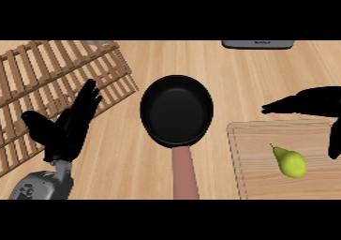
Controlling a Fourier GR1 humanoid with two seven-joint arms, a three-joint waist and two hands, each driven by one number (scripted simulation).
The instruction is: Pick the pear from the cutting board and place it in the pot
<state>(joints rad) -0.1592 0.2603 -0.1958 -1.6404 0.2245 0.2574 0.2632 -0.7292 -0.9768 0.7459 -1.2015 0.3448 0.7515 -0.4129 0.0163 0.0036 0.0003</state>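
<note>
Light wooden counter top (pixel 132 159), seen from steeply above. At its centre lies a black round pan (pixel 177 110) with a reddish-brown straight handle (pixel 183 173) that runs toward the lower edge of the view; all positions below are given relative to this pan.

Left of the pan, a pale wooden slatted rack (pixel 42 70) lies flat on the counter. Beyond the pan and to its right, a flat grey object (pixel 258 44) is cut off by the upper edge. Right of the pan's handle, just beside it, lies a light wooden rectangular cutting board (pixel 256 140).

The black left hand (pixel 63 129), on its grey forearm (pixel 42 185), shows to the left of the pan over the rack's near edge, fingers straight and spread, holding nothing. The black right hand (pixel 318 103) shows far right of the pan, above the board's far corner, its fingers extended toward the pan and its thumb hanging apart from them; it grasps nothing.

The yellow-green pear (pixel 291 161) lies on the cutting board, right of the pan's handle, stem pointing up and left, below the right hand's fingers and apart from them.
</note>
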